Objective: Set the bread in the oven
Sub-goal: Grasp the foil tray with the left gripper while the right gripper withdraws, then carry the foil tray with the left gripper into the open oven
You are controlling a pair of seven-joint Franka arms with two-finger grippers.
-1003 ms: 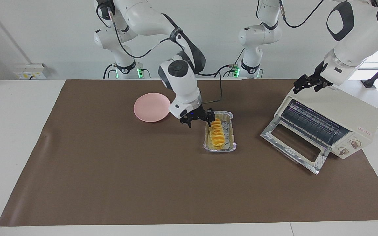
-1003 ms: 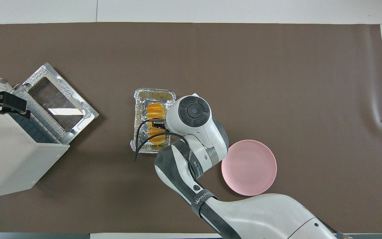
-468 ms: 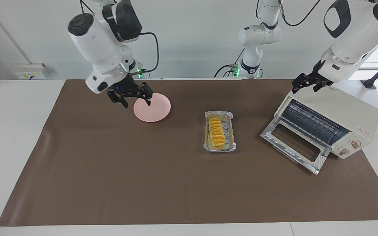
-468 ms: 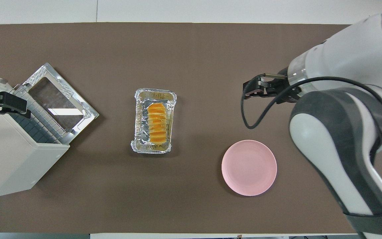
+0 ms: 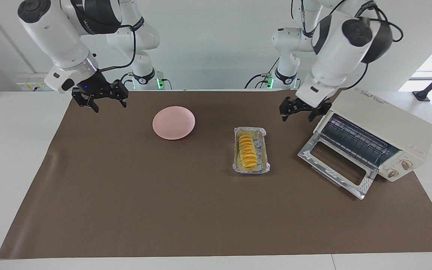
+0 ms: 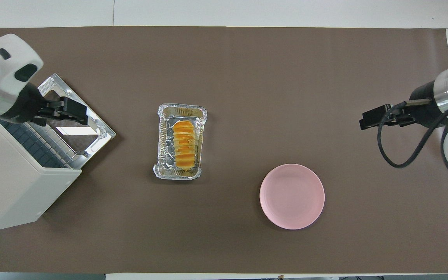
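A: Your fingers first: the left gripper (image 5: 301,111) has its two fingers spread apart with nothing between them, and the right gripper (image 5: 100,99) is spread and bare as well.

B: Where do you find each of them?

A: Your left gripper hangs in the air over the brown mat (image 5: 163,195), just beside the top corner of the boxy cream-white toaster oven (image 5: 384,127). Your right gripper hangs over the mat's edge at the right arm's end of the table.

B: And the bread?

A: You'll see the small ridged golden-orange bread loaf (image 5: 247,151) lying in the crinkled silver foil tray (image 5: 264,150) near the middle of the mat, between the oven and the round pink plate (image 5: 173,122). The plate lies a little nearer to the robots than the tray.

B: The oven itself?

A: Its glass door (image 5: 338,165) is dropped open toward the tray, and you can see the wire rack (image 5: 354,139) bare inside.
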